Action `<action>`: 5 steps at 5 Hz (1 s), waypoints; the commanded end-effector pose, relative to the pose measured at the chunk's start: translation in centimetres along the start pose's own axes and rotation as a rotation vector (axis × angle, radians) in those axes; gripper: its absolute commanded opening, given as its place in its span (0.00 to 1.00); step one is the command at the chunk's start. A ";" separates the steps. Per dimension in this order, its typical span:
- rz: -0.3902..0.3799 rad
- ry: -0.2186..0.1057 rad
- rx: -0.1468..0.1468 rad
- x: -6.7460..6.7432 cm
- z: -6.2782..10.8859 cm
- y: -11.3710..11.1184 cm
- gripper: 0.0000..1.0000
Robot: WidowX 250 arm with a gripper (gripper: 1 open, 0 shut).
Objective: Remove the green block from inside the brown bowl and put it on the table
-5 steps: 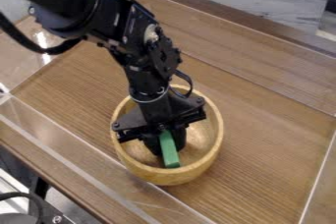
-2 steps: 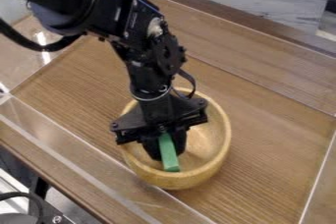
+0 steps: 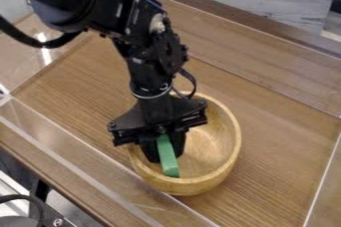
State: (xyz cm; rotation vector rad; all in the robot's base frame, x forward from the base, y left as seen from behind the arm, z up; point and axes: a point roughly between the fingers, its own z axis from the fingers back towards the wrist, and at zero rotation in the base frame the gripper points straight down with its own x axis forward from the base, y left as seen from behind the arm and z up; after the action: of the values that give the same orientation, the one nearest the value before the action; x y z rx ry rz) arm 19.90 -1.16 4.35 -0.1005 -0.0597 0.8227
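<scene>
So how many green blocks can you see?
1. The green block is pinched in the robot's hand over the inside of the brown bowl. The hand covers part of the bowl, so another could be hidden there.

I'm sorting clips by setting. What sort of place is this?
Probably a robot lab test bench: a wood-grain table fenced by clear acrylic walls, with a black arm's gripper holding a green block over a brown bowl.
</scene>
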 end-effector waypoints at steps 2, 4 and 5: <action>-0.018 -0.032 -0.039 0.4 1.5 -0.5 0.00; 0.015 -0.033 -0.038 -0.8 2.2 -0.4 0.00; 0.074 -0.037 -0.039 -1.5 3.1 -0.5 0.00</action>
State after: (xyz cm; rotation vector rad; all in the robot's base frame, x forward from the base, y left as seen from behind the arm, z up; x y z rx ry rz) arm 18.40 -2.36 6.81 -0.1096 -0.0749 0.9028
